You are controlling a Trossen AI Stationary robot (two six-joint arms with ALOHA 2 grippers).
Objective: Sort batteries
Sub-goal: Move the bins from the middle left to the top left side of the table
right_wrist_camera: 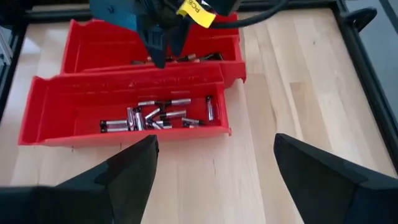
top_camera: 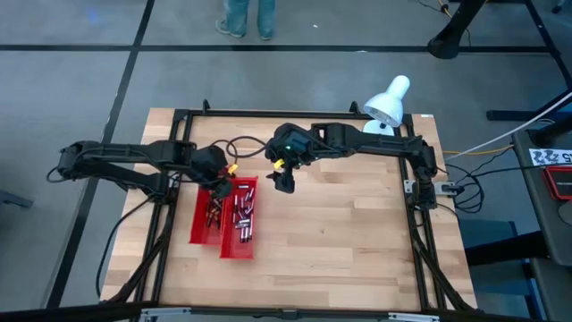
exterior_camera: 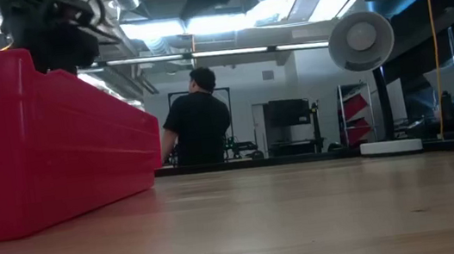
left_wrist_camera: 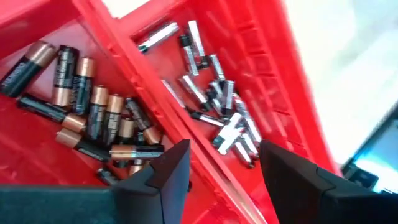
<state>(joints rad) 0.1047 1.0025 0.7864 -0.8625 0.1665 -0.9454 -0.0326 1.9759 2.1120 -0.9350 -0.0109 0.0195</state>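
The left tool (top_camera: 217, 178) hangs over the far end of the left red tray (top_camera: 202, 225), jaws parted and gripping nothing; judging by that, it is placed there to drop or pick among the copper-topped batteries (left_wrist_camera: 87, 106) below. The slimmer silvery batteries (top_camera: 242, 215) lie in the right red tray (top_camera: 241, 246), touching alongside, so the sorting goes by size. The right tool (top_camera: 284, 179) waits just beyond the trays, spread wide and empty. The worktop (top_camera: 357, 233) is pale wood in a black frame, with a white lamp (top_camera: 388, 101) at its far edge. A person (exterior_camera: 198, 122) shows in the room behind.
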